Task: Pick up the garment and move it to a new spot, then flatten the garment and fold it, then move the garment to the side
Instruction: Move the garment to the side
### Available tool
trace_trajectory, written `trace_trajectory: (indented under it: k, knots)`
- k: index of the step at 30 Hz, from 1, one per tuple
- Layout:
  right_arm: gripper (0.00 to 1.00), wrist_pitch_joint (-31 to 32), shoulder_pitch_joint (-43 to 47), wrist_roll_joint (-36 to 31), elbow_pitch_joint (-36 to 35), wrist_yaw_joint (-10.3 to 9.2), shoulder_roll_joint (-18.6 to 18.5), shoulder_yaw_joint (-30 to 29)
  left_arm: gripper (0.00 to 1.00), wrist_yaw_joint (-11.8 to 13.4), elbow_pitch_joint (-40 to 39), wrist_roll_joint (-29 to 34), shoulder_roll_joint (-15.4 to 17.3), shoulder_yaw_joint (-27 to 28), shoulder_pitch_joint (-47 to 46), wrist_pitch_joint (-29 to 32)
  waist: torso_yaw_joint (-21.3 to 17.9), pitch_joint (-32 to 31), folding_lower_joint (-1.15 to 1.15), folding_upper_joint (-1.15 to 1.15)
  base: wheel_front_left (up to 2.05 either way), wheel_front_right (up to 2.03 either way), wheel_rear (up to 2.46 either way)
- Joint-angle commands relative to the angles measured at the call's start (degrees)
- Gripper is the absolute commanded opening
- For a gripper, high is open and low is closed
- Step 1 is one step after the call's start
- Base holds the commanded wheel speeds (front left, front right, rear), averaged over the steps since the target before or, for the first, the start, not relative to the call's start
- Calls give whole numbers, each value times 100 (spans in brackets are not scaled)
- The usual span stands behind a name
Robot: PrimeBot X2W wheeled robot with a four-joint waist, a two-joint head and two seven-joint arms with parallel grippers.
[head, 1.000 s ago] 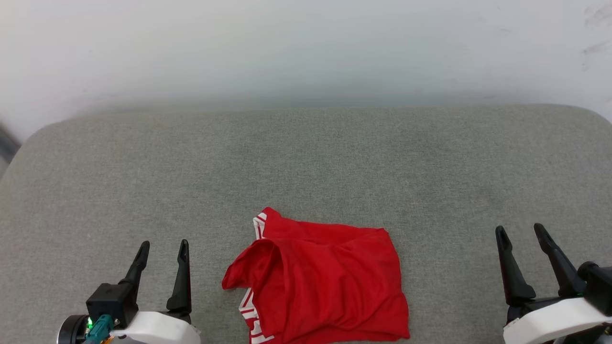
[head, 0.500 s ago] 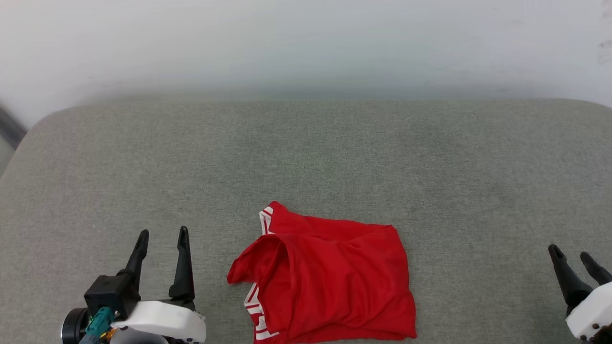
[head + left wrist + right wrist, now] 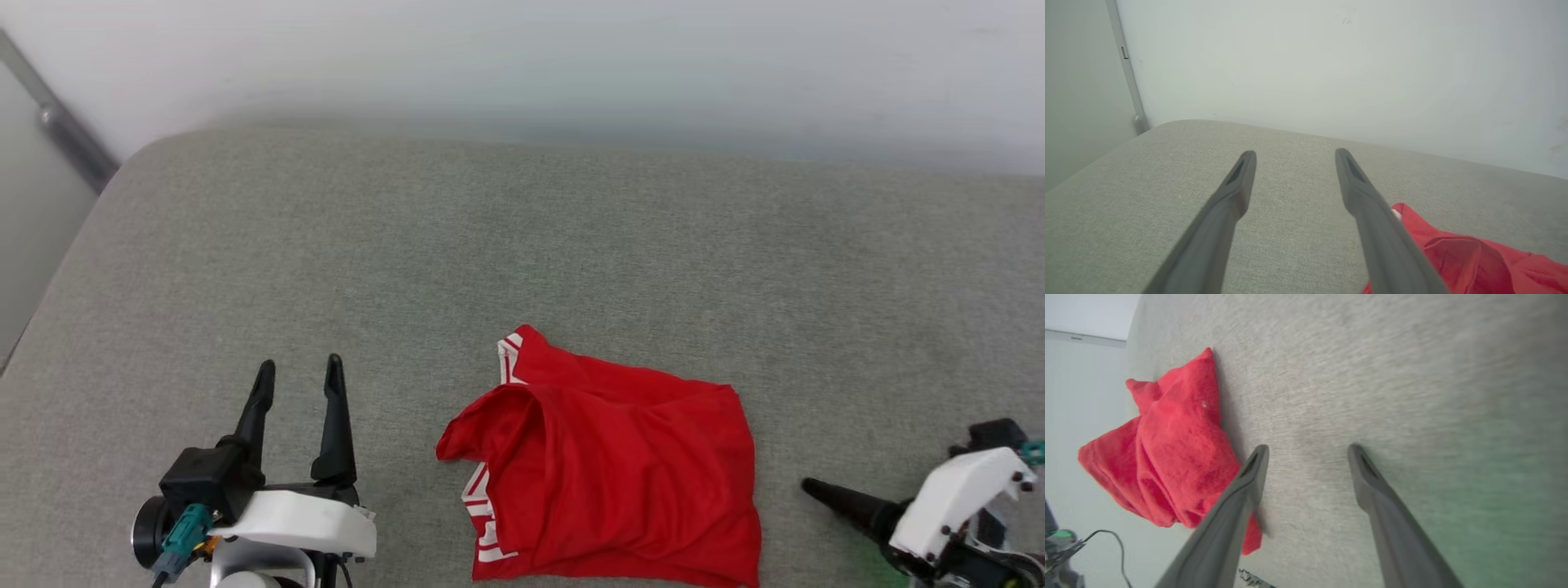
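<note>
The garment [image 3: 620, 465] is a crumpled red shirt with red-white striped trim along its left side, lying near the front edge of a grey cushioned surface [image 3: 522, 245]. My left gripper [image 3: 299, 366] stands open to the garment's left, apart from it, with nothing between its fingers. The left wrist view has those open fingers [image 3: 1295, 154] over bare cushion and the garment [image 3: 1474, 257] at the lower right. My right gripper [image 3: 808, 486] lies low, pointing left at the garment's right edge. In the right wrist view it is open [image 3: 1308, 449] beside the garment [image 3: 1175, 449], holding nothing.
A pale wall [image 3: 522, 65] rises behind the cushion. A grey metal strip [image 3: 65, 131] runs down the wall at the far left, past the cushion's rounded corner. A thin cable [image 3: 1106, 535] hangs by my left gripper.
The head camera has shifted, so the whole picture moved right. My right gripper dropped and turned from pointing up the view to pointing left at the garment. The left gripper kept its pose.
</note>
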Motion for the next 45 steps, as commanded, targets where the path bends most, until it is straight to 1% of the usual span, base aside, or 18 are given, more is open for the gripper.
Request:
trace_trajectory:
  k: [1,6,11,12,13,14,15,19,20,23,26,28,31,35,38,40,42,45]
  knots:
    - [100,253,-119,332,85,0,253,57,100,-54,18,55,-72,13,-97,-26,160,110,0,0,0,0,0]
    - [100,646,-494,1261,353,-2,434,45,100,-196,116,104,-203,108,-256,-26,277,265,0,0,0,0,0]
    - [100,685,-832,1811,1081,-2,496,307,100,-303,200,205,-246,135,-389,-26,354,340,0,0,0,0,0]
    - [89,704,-874,1882,1231,-3,511,449,100,-325,209,232,-269,128,-407,-26,367,346,0,0,0,0,0]
    - [45,701,-904,1940,1338,-3,518,585,100,-339,218,249,-288,119,-406,-26,383,346,0,0,0,0,0]
    - [32,674,-930,1995,1419,-3,522,706,100,-355,231,276,-303,108,-409,-26,396,344,0,0,0,0,0]
    - [0,631,-959,2042,1461,-3,522,792,100,-376,235,288,-319,112,-423,-26,402,344,0,0,0,0,0]
    - [0,382,-1073,1926,1328,-2,505,1038,100,-417,286,348,-361,129,-373,-26,348,287,0,0,0,0,0]
    - [0,283,-1104,1804,1228,-2,439,1116,100,-427,301,368,-359,135,-346,-26,317,264,0,0,0,0,0]
    - [0,7,-1129,1440,905,-1,181,1395,100,-448,342,389,-342,148,-294,-26,188,188,0,0,0,0,0]
    - [0,-256,-1112,944,591,-1,-91,1795,100,-491,354,416,-323,157,-270,-26,2,120,0,0,0,0,0]
    - [0,-421,-1118,500,410,-1,-359,2104,100,-486,346,418,-310,195,-245,-26,-175,83,0,0,0,0,0]
    - [0,-594,-1222,-171,305,-2,-727,2415,100,-496,326,393,-310,227,-215,-26,-519,80,0,0,0,0,0]
    - [0,-724,-1444,-805,387,-1,-998,2694,100,-495,266,426,-270,281,-189,-26,-1138,140,0,0,0,0,0]
    - [0,-774,-1649,-1010,535,-2,-1083,2859,100,-535,218,450,-233,248,-227,-20,-1676,232,0,0,0,0,0]
    - [0,-826,-1778,-1013,694,-3,-1127,2898,100,-566,186,497,-203,197,-350,8,-1982,347,0,0,0,0,0]
    - [0,-928,-1939,-1060,823,-2,-1168,2958,100,-609,141,546,-153,133,-489,58,-2254,529,0,0,0,0,0]
    - [0,-1115,-2262,-982,1011,-2,-1131,3008,100,-653,41,623,-45,97,-708,170,-2643,947,0,0,0,0,0]
